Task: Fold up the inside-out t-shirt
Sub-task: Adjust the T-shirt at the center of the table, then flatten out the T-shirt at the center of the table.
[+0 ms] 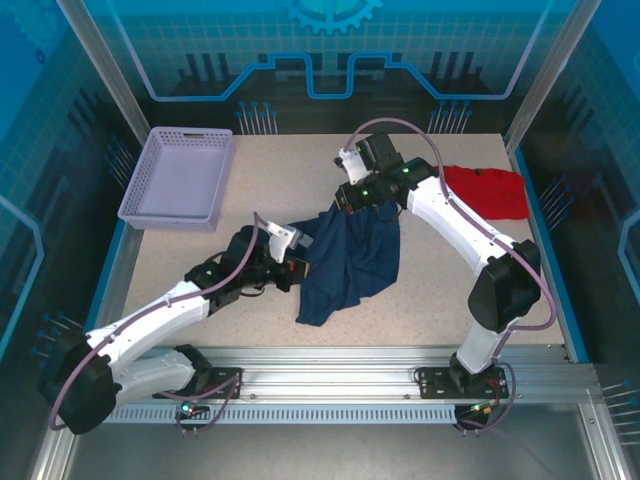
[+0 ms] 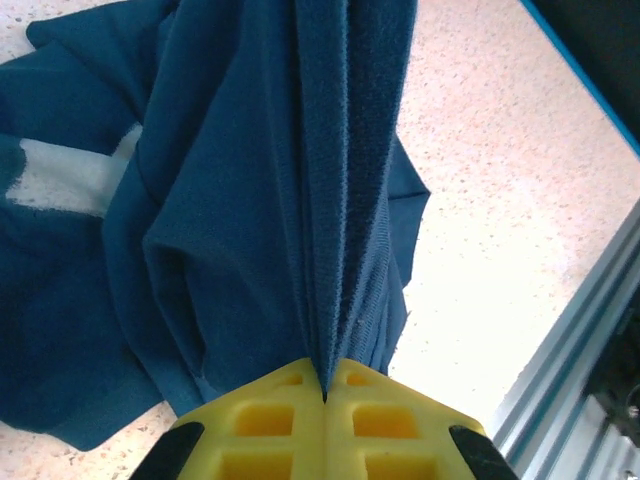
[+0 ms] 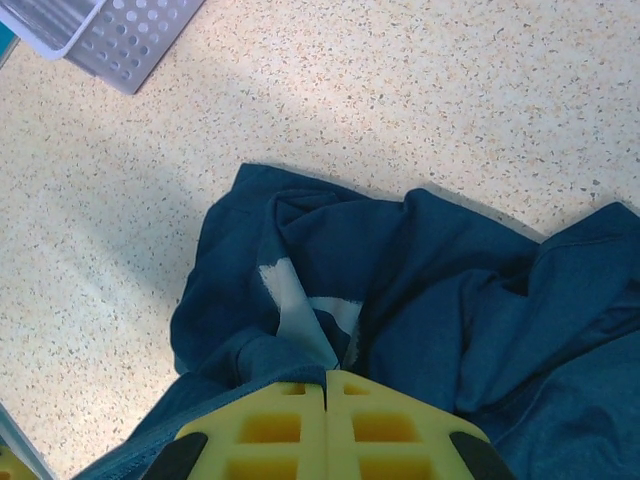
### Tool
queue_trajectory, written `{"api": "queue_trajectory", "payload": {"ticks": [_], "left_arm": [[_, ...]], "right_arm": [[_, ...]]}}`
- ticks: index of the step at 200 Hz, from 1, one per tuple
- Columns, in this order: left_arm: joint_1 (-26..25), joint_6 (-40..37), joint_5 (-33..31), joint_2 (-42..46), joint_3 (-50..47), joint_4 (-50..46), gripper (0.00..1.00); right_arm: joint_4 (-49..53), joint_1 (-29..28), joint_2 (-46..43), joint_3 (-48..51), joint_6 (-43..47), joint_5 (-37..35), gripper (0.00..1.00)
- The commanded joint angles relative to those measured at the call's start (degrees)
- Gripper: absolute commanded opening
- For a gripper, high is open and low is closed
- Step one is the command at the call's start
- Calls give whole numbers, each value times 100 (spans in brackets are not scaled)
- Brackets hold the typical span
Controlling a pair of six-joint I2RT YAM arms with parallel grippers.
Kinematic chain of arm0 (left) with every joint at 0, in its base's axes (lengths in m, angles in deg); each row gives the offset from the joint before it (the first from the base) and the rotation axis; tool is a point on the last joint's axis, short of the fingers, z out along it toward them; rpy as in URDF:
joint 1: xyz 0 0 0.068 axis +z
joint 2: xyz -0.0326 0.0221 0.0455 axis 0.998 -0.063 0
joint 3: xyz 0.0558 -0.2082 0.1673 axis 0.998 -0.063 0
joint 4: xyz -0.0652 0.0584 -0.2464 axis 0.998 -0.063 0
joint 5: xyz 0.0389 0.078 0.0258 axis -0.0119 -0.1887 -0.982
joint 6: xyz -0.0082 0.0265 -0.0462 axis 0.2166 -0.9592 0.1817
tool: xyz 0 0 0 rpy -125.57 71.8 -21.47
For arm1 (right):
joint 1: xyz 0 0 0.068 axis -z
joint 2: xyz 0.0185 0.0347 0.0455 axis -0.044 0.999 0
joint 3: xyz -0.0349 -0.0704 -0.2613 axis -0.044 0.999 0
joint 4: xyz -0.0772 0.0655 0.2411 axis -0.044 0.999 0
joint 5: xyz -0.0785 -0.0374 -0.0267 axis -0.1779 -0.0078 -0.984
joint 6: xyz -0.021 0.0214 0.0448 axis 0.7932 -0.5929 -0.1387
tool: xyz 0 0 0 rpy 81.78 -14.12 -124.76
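The speckled beige table (image 1: 420,320) has a smooth, stone-like top edged by an aluminium rail. Two white arms work over it. The left arm lies low and stretched diagonally from its base toward the table's middle. The right arm rises from its base, bends at a dark elbow near the right edge and reaches back-left.

One inside-out t-shirt (image 1: 350,262), soft dark navy knit, hangs bunched between them at the centre of the table. Its lower part pools in creased folds on the surface. One lavender plastic basket (image 1: 140,180), rectangular with perforated walls, sits at the far left corner. One red garment (image 1: 490,190) lies flat at the far right.

The left gripper (image 2: 325,385), with yellow ribbed pads, is clamped on a fuzzy pleated fold of the shirt. The right gripper (image 3: 325,378) pinches the cloth beside a small white tag (image 3: 300,305).
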Motion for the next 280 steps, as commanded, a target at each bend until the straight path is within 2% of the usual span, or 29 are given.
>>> {"api": "queue_trajectory", "payload": {"ticks": [1,26,44,57,79,94,120,134,151,166,174,187,197,247,280], "left_arm": [[-197,-438,-554,-200,199,-921,0],[-235,-462,-686,-333,317,-980,0],[-225,-149,-510,-253,377,-806,0],[-97,283,-200,-115,397,-566,0],[766,1422,951,-10,232,-28,0],[1228,1872,1358,79,-7,245,0],[1561,1965,1253,279,-220,80,0],[1697,2007,1317,360,-302,97,0],[1744,1930,1331,366,-298,71,0],[1810,1964,1305,325,-265,53,0],[1872,2035,1295,347,-266,56,0],[1997,2139,1314,475,-303,130,0],[2092,2179,1291,597,-312,149,0],[2378,2143,1243,860,-211,-98,0],[2460,2115,1206,957,-190,-159,0]], "right_arm": [[31,266,41,-409,223,-416,0],[23,262,72,-406,236,-389,1],[-78,267,290,-419,219,34,10],[79,300,621,-651,210,522,21],[145,343,751,-808,174,1263,35],[-257,505,429,-469,-44,1798,40],[-1331,953,-285,546,-716,2835,47],[-1915,1187,-585,1243,-1108,3191,56],[-2090,1301,-647,1612,-1140,3289,63],[-1909,1373,-544,1693,-1028,2974,68],[-1654,1413,-473,1662,-873,2354,68],[-1272,1401,-310,1602,-626,926,68],[-1159,1390,-107,1542,-508,251,66],[-883,958,722,1461,-358,-566,64],[-1135,918,1156,1596,-522,-349,53]]}}
